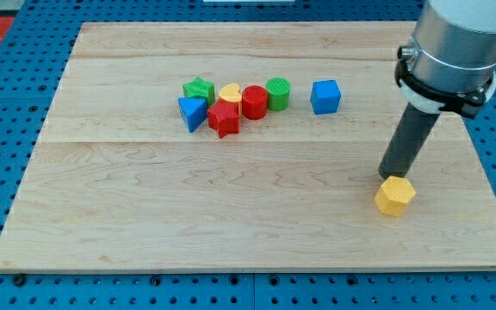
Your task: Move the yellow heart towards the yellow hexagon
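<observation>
The yellow heart (pixel 230 90) sits in a cluster at the board's upper middle, wedged between the green star (pixel 199 89), the red star (pixel 224 118) and the red cylinder (pixel 254 102). The yellow hexagon (pixel 395 195) lies alone at the view's lower right. My tip (pixel 388 175) rests at the hexagon's upper left edge, touching or nearly touching it, far to the right of the heart.
A blue triangle (pixel 192 113) sits at the cluster's left, a green cylinder (pixel 278 93) at its right. A blue cube (pixel 325 96) stands apart to the right. The wooden board (pixel 145 215) lies on a blue pegboard.
</observation>
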